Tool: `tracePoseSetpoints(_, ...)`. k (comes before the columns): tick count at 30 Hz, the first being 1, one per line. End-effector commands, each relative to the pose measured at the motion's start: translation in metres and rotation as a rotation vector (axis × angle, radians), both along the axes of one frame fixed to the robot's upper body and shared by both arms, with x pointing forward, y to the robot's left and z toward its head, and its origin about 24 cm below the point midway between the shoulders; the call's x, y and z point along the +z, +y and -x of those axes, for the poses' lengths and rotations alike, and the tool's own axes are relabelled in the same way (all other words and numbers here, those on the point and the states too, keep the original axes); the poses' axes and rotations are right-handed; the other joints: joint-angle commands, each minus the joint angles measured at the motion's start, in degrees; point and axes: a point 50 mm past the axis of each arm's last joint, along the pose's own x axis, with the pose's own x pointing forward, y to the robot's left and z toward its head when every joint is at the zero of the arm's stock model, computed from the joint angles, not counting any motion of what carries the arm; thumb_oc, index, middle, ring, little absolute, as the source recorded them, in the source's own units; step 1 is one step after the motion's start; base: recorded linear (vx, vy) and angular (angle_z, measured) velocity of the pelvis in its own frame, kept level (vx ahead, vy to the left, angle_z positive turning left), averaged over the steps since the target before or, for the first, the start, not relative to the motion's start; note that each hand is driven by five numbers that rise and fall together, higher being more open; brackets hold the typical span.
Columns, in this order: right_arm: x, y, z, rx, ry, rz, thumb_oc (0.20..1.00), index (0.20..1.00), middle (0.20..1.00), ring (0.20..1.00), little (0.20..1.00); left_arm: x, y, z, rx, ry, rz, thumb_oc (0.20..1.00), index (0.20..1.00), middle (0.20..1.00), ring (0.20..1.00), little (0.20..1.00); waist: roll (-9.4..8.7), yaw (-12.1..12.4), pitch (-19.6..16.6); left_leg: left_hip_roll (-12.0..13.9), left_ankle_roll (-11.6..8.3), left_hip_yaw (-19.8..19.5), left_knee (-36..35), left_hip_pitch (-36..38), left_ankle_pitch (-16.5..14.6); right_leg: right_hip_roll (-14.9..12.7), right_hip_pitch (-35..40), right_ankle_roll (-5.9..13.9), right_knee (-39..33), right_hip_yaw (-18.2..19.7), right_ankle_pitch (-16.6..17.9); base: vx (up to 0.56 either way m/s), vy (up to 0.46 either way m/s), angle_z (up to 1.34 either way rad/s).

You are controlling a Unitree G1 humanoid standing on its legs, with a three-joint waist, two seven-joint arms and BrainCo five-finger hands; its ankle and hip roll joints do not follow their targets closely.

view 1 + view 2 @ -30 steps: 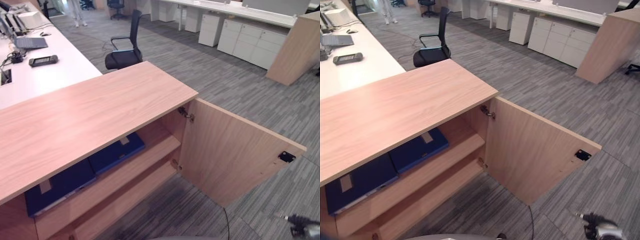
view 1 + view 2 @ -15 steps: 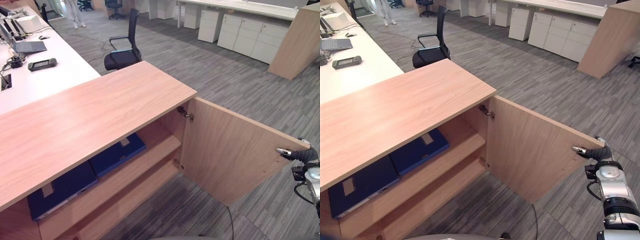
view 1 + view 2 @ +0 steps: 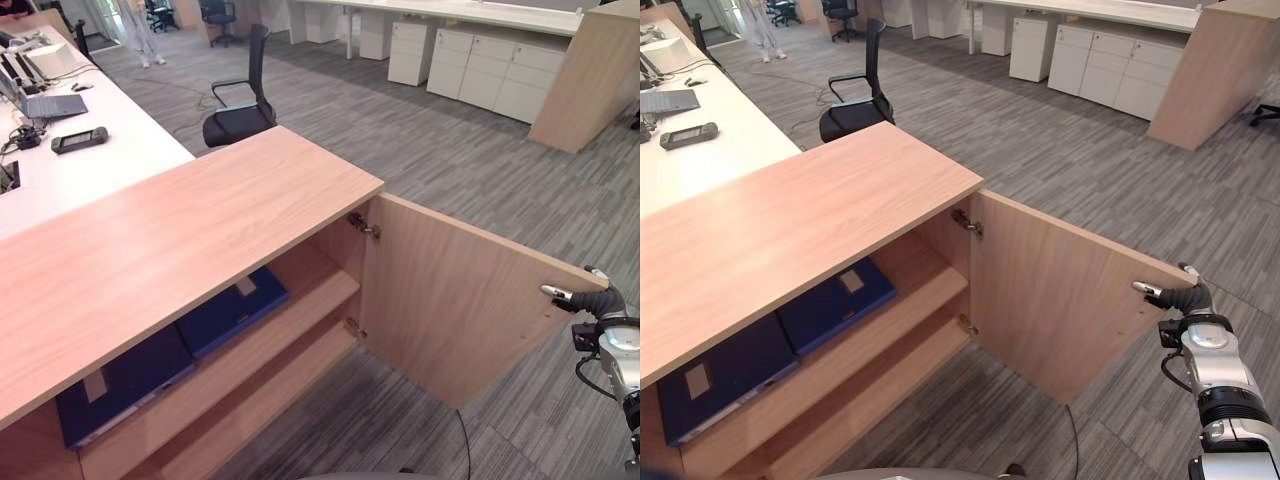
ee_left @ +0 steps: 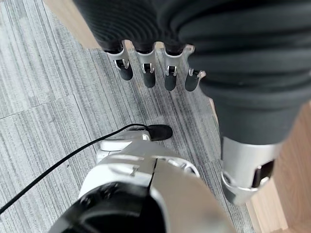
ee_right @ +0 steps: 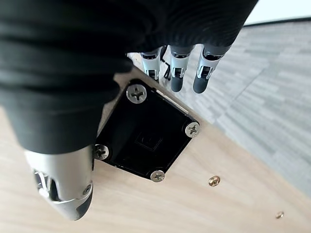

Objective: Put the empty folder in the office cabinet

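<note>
The wooden office cabinet [image 3: 180,230] stands with its right door [image 3: 450,300] swung wide open. Two dark blue folders [image 3: 232,310] [image 3: 125,385] lie flat side by side on its upper shelf; the lower shelf looks bare. My right hand [image 3: 1188,298] is at the door's outer top corner. Its straight fingers [image 5: 176,73] reach past the door's edge, and its thumb [image 5: 63,194] lies by the black latch plate [image 5: 146,136] on the door's inner face. My left hand [image 4: 146,68] hangs open over the carpet beside the cabinet and holds nothing.
Left of the cabinet is a white desk [image 3: 70,150] with a laptop [image 3: 45,105] and a small device. A black office chair [image 3: 235,110] stands behind the cabinet. White drawer units [image 3: 480,70] and a wooden unit [image 3: 590,80] line the far side. Grey carpet lies between.
My right hand has risen from just below and beside the door's outer edge to the open door's outer top corner. The camera has shifted a little; folders and door stay put.
</note>
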Motion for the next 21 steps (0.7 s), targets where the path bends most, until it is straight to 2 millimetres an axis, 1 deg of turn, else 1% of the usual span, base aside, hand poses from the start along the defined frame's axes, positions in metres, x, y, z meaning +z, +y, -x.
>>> tracePoseSetpoints(1, -0.018, 0.138, -0.041, 0.671, 0.0, -0.189, 1.0, 1.0, 1.0, 1.0, 1.0, 0.002, 0.011, -0.012, -0.01, -0.021, -0.012, 1.0, 1.0, 1.0, 1.0, 1.0, -2.59, 4.59, -0.53, -1.07, 0.69, -5.33, 1.03, 1.7, -5.55, 2.65, -1.48, -1.24, 1.95, -1.91, -4.34, -0.02, 0.016, -0.08)
tracePoseSetpoints(2, -0.028, 0.155, -0.034, 0.747, 0.039, -0.233, 1.0, 1.0, 1.0, 1.0, 1.0, 0.002, 0.009, -0.014, 0.003, -0.032, 0.0, 1.0, 1.0, 1.0, 1.0, 1.0, -2.53, 4.56, -0.42, -1.06, 0.64, -5.33, 1.03, 1.66, -5.5, 2.71, -1.53, -1.31, 2.04, -1.92, -4.45, -0.02, 0.022, -0.21)
tracePoseSetpoints(3, -0.044, 0.191, -0.016, 0.902, 0.1, -0.324, 1.0, 1.0, 1.0, 1.0, 1.0, 0.001, 0.006, -0.017, 0.018, -0.048, 0.012, 1.0, 1.0, 1.0, 1.0, 1.0, -2.44, 4.58, 0.02, -0.94, 0.53, -5.35, 1.02, 1.75, -5.46, 2.83, -1.48, -1.36, 2.19, -2.0, -4.61, -0.01, 0.02, -0.28)
tracePoseSetpoints(4, -0.047, 0.203, -0.011, 0.944, 0.113, -0.366, 1.0, 1.0, 1.0, 1.0, 1.0, 0.001, 0.005, -0.018, 0.026, -0.052, 0.013, 1.0, 1.0, 1.0, 1.0, 1.0, -2.44, 4.56, 0.1, -0.92, 0.5, -5.4, 1.02, 1.68, -5.41, 2.83, -1.53, -1.38, 2.23, -2.02, -4.63, -0.01, 0.013, -0.31)
tracePoseSetpoints(5, -0.047, 0.203, -0.011, 0.944, 0.112, -0.366, 1.0, 1.0, 1.0, 1.0, 1.0, 0.001, 0.005, -0.018, 0.026, -0.052, 0.013, 1.0, 1.0, 1.0, 1.0, 1.0, -2.51, 4.53, -0.04, -0.98, 0.52, -5.41, 1.03, 1.44, -5.29, 2.77, -1.74, -1.39, 2.22, -2.03, -4.55, -0.01, 0.015, -0.23)
tracePoseSetpoints(6, -0.047, 0.23, 0.001, 1.051, 0.114, -0.48, 1.0, 1.0, 1.0, 1.0, 1.0, 0.001, 0.003, -0.018, 0.044, -0.059, 0.02, 1.0, 1.0, 1.0, 1.0, 1.0, -2.49, 4.62, 0.23, -0.84, 0.42, -5.52, 1.01, 1.53, -5.29, 2.81, -1.63, -1.42, 2.33, -2.29, -4.63, -0.01, 0.012, -0.17)
tracePoseSetpoints(7, -0.047, 0.23, 0.0, 1.051, 0.114, -0.481, 1.0, 1.0, 1.0, 1.0, 1.0, 0.001, 0.003, -0.018, 0.044, -0.059, 0.02, 1.0, 1.0, 1.0, 1.0, 1.0, -2.56, 4.59, 0.07, -0.91, 0.44, -5.54, 1.03, 1.28, -5.16, 2.74, -1.87, -1.44, 2.32, -2.3, -4.55, -0.02, 0.015, -0.14)
tracePoseSetpoints(9, -0.047, 0.248, 0.009, 1.084, 0.092, -0.625, 1.0, 1.0, 1.0, 1.0, 1.0, 0.001, 0.002, -0.018, 0.089, -0.068, 0.023, 1.0, 1.0, 1.0, 1.0, 1.0, -2.74, 4.76, 0.11, -0.85, 0.38, -5.64, 0.97, 1.17, -5.05, 2.66, -1.96, -1.44, 2.28, -2.49, -4.42, -0.02, 0.015, -0.14)
tracePoseSetpoints(10, -0.043, 0.263, 0.016, 1.119, 0.073, -0.748, 1.0, 1.0, 1.0, 1.0, 1.0, 0.0, 0.002, -0.014, 0.146, -0.067, 0.019, 1.0, 1.0, 1.0, 1.0, 1.0, -2.89, 4.97, 0.16, -0.71, 0.27, -5.65, 0.92, 1.34, -5.09, 2.74, -1.76, -1.44, 2.16, -2.62, -4.42, -0.01, 0.017, -0.18)
tracePoseSetpoints(11, -0.043, 0.263, 0.016, 1.119, 0.072, -0.748, 1.0, 1.0, 1.0, 1.0, 1.0, 0.0, 0.002, -0.014, 0.146, -0.067, 0.019, 1.0, 1.0, 1.0, 1.0, 1.0, -2.96, 4.94, 0.03, -0.78, 0.3, -5.66, 0.89, 1.12, -4.94, 2.68, -1.96, -1.45, 2.15, -2.63, -4.33, 0.0, 0.012, -0.11)
tracePoseSetpoints(13, -0.039, 0.27, 0.02, 1.136, 0.051, -0.814, 1.0, 1.0, 1.0, 1.0, 1.0, 0.001, 0.004, -0.011, 0.195, -0.061, 0.012, 1.0, 1.0, 1.0, 1.0, 1.0, -3.32, 5.16, -0.11, -0.72, 0.18, -5.81, 0.9, 1.06, -4.84, 2.72, -1.92, -1.48, 2.15, -2.79, -4.36, -0.01, 0.001, 0.13)
tracePoseSetpoints(15, -0.038, 0.272, 0.023, 1.133, 0.043, -0.871, 1.0, 1.0, 1.0, 1.0, 1.0, 0.001, 0.003, -0.006, 0.229, -0.049, 0.013, 1.0, 1.0, 1.0, 1.0, 1.0, -3.63, 5.54, -0.24, -0.58, 0.13, -6.11, 0.98, 1.16, -4.94, 2.81, -1.63, -1.52, 2.08, -2.86, -4.4, -0.01, 0.004, 0.4)
tracePoseSetpoints(16, -0.038, 0.272, 0.023, 1.134, 0.043, -0.871, 1.0, 1.0, 1.0, 1.0, 1.0, 0.001, 0.004, -0.006, 0.229, -0.049, 0.013, 1.0, 1.0, 1.0, 1.0, 1.0, -3.71, 5.51, -0.37, -0.66, 0.16, -6.13, 0.97, 0.93, -4.8, 2.74, -1.84, -1.53, 2.07, -2.87, -4.3, -0.01, 0.008, 0.56)
tracePoseSetpoints(18, -0.04, 0.278, 0.027, 1.129, 0.052, -0.938, 1.0, 1.0, 1.0, 1.0, 1.0, 0.001, 0.006, -0.005, 0.254, -0.044, 0.006, 1.0, 1.0, 1.0, 1.0, 1.0, -3.98, 5.88, -0.59, -0.47, 0.03, -6.43, 0.97, 1.15, -4.91, 2.85, -1.47, -1.56, 2.01, -3.13, -4.36, 0.01, -0.001, 0.37)
tracePoseSetpoints(20, -0.045, 0.288, 0.037, 1.136, 0.084, -1.013, 1.0, 1.0, 1.0, 1.0, 1.0, 0.002, 0.011, -0.011, 0.267, -0.056, -0.01, 1.0, 1.0, 1.0, 1.0, 1.0, -4.63, 6.26, -0.89, -0.24, -0.2, -6.93, 0.86, 1.09, -4.79, 3.07, -1.39, -1.65, 1.81, -3.62, -4.39, 0.02, -0.027, 0.16)
tracePoseSetpoints(21, -0.045, 0.288, 0.037, 1.136, 0.084, -1.013, 1.0, 1.0, 1.0, 1.0, 1.0, 0.002, 0.011, -0.011, 0.267, -0.056, -0.01, 1.0, 1.0, 1.0, 1.0, 1.0, -4.64, 6.25, -0.9, -0.24, -0.2, -6.94, 0.86, 1.08, -4.79, 3.07, -1.39, -1.65, 1.8, -3.63, -4.39, 0.02, -0.036, 0.14)
